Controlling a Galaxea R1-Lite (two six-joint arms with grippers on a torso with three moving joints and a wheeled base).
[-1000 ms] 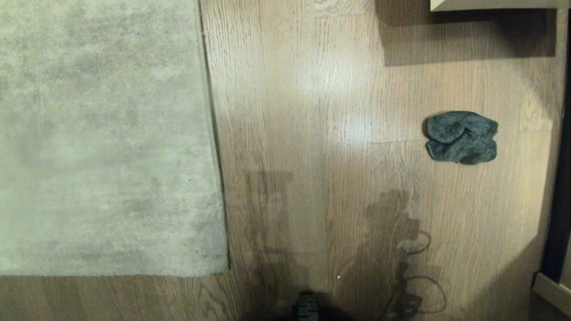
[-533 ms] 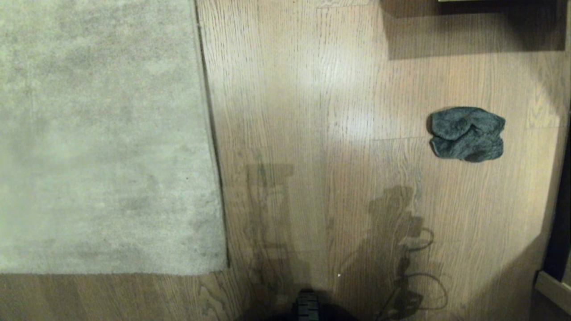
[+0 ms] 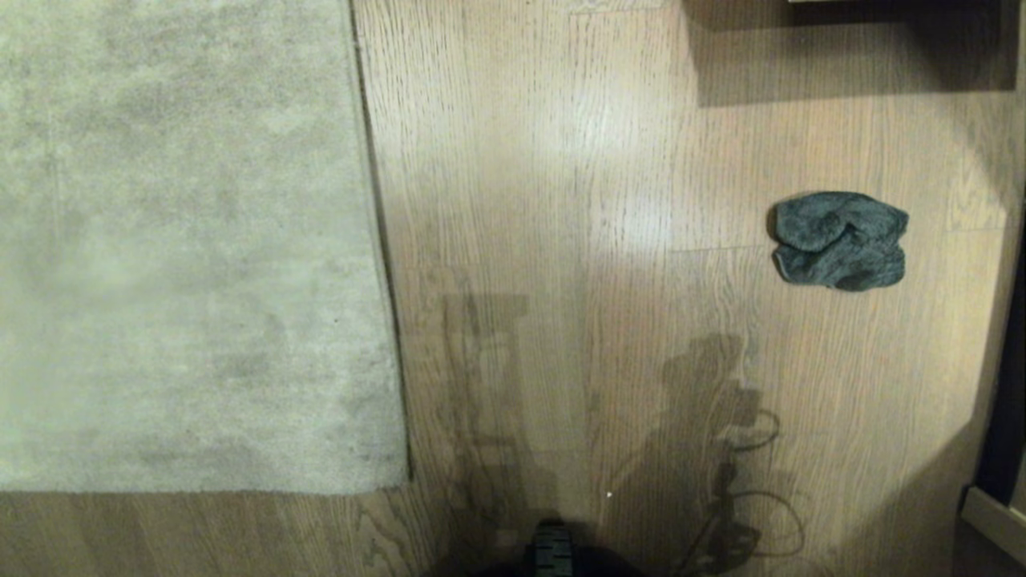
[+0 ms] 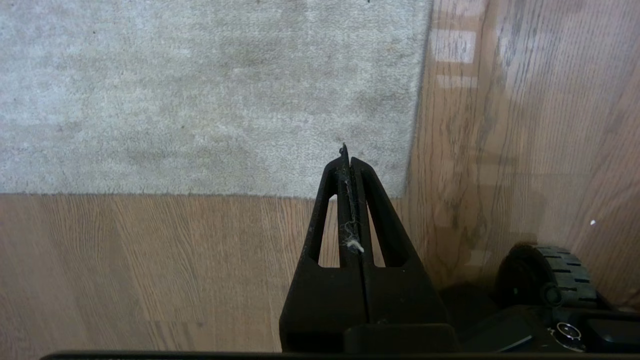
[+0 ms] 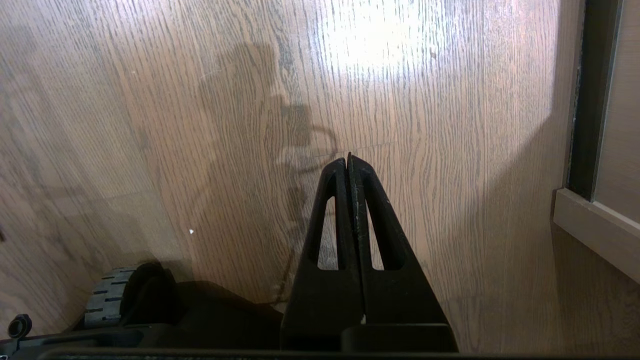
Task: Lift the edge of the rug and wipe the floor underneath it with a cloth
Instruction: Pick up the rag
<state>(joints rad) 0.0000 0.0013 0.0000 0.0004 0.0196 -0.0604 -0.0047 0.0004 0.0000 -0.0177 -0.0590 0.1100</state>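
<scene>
Over the last second the whole head view has slid a little, with rug, planks and rag shifting together, which reads as the camera settling rather than anything on the floor being moved; in the last half of that second the view holds steady. The large pale grey-beige short-pile rug [image 3: 184,240] lies flat on the left, its dark-trimmed right edge running from far to near and its near right corner fully down on the light brown wood-grain plank floor [image 3: 561,200]. The small dark grey-teal fuzzy microfibre cloth [image 3: 839,240] sits crumpled on bare planks well to the right, well apart from the rug. Neither arm shows in the head view. The left pincer [image 4: 347,155] hangs with its fingers pressed together and empty above the rug's near right corner, a few wisps of lint caught between them. The right pincer [image 5: 349,161] is likewise closed and empty over bare floor, near a pale cabinet base [image 5: 595,225] on the far right. Judging from this, the task has not yet begun: no edge is lifted and the cloth is untouched.
</scene>
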